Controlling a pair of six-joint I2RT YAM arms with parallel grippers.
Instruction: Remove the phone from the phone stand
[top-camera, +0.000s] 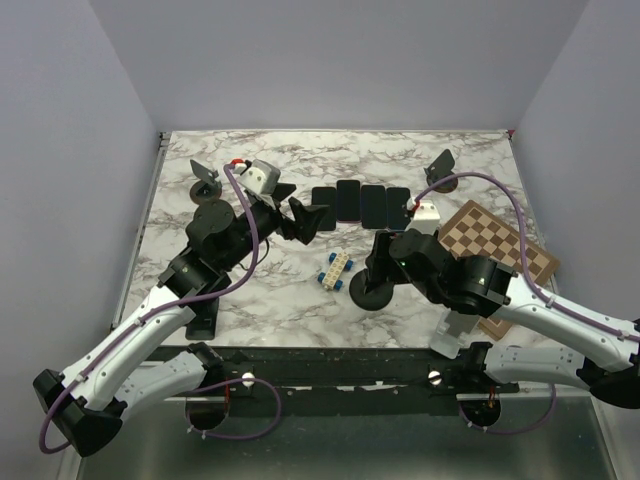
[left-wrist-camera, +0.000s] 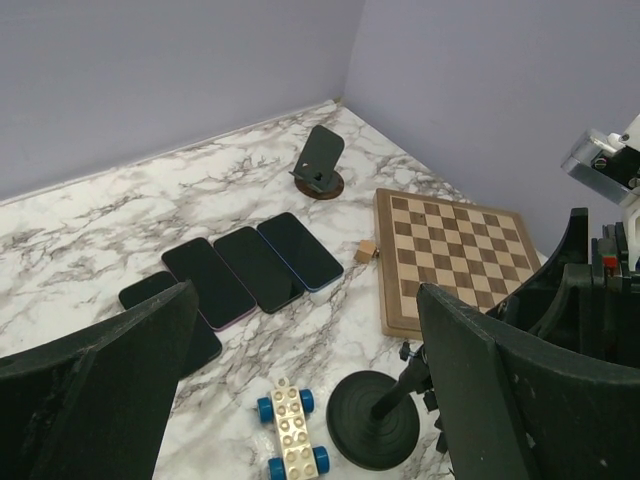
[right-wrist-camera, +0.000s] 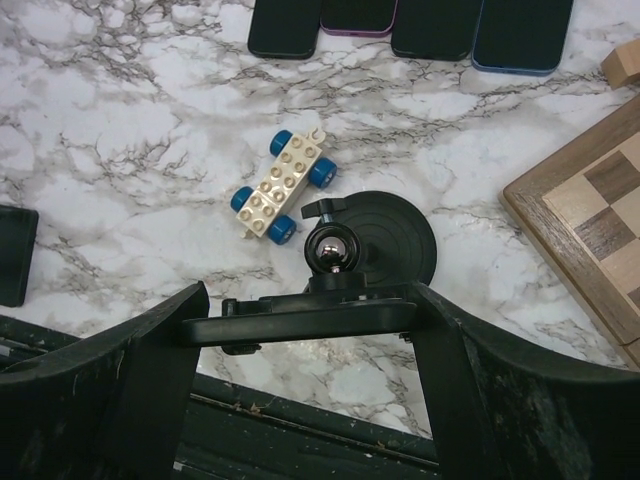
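Note:
A black phone stand with a round base (top-camera: 370, 292) stands at the table's front middle. Its base also shows in the left wrist view (left-wrist-camera: 373, 418) and the right wrist view (right-wrist-camera: 385, 240). In the right wrist view the phone (right-wrist-camera: 300, 318) sits edge-on in the stand's clamp, just below the ball joint. My right gripper (right-wrist-camera: 308, 305) straddles the phone, with a finger touching each end. From above, the right gripper (top-camera: 385, 262) hides the phone. My left gripper (top-camera: 300, 220) is open and empty, above the table left of the stand; it also shows in its own wrist view (left-wrist-camera: 305, 300).
Several dark phones (top-camera: 360, 205) lie flat in a row behind the stand. A white toy car with blue wheels (top-camera: 336, 270) sits just left of the base. A chessboard (top-camera: 495, 250) lies at the right. Two other small stands (top-camera: 205, 180) (top-camera: 442, 170) stand near the back.

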